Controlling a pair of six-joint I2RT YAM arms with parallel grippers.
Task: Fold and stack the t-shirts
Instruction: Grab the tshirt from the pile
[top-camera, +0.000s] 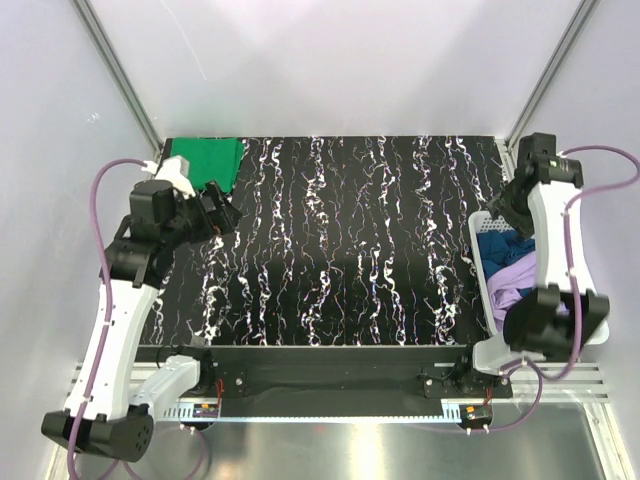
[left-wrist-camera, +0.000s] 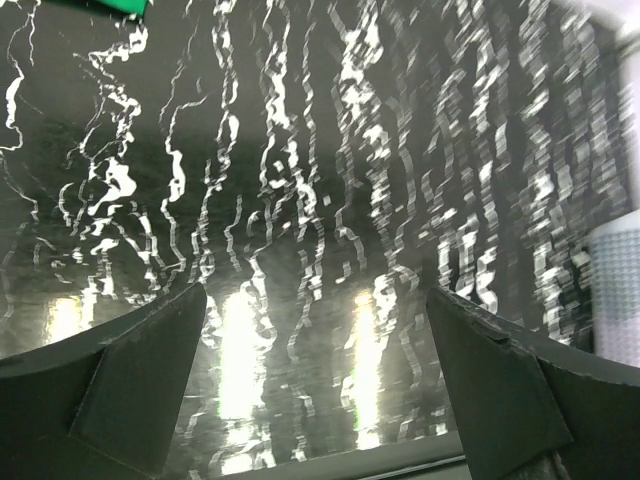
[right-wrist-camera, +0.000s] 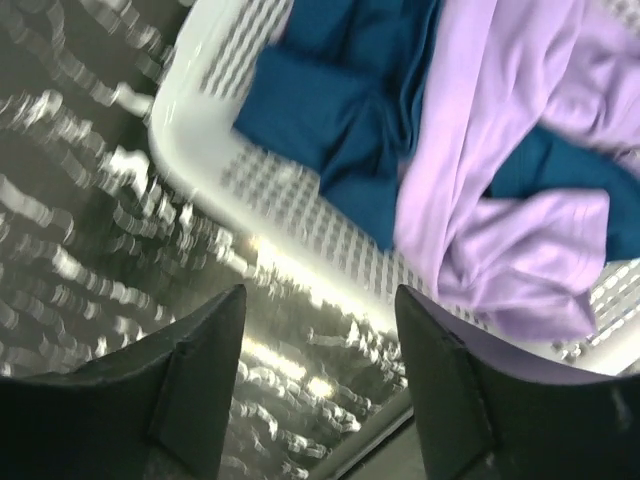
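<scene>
The bright green t-shirt (top-camera: 205, 160) lies folded flat at the table's far left corner; only its edge shows in the left wrist view (left-wrist-camera: 110, 5). The dark blue t-shirt (top-camera: 497, 245) and the lavender t-shirt (top-camera: 512, 282) lie crumpled together in the white mesh basket (top-camera: 478, 232) at the right. In the right wrist view the blue shirt (right-wrist-camera: 340, 110) lies partly under the lavender one (right-wrist-camera: 510, 150). My left gripper (top-camera: 225, 215) (left-wrist-camera: 315, 300) is open and empty, just near of the green shirt. My right gripper (top-camera: 498, 210) (right-wrist-camera: 320, 295) is open and empty, above the basket's rim (right-wrist-camera: 300, 240).
The table top (top-camera: 340, 240) is black with white marbling. The basket also shows at the right edge of the left wrist view (left-wrist-camera: 615, 290). White walls with metal rails close in the table on three sides.
</scene>
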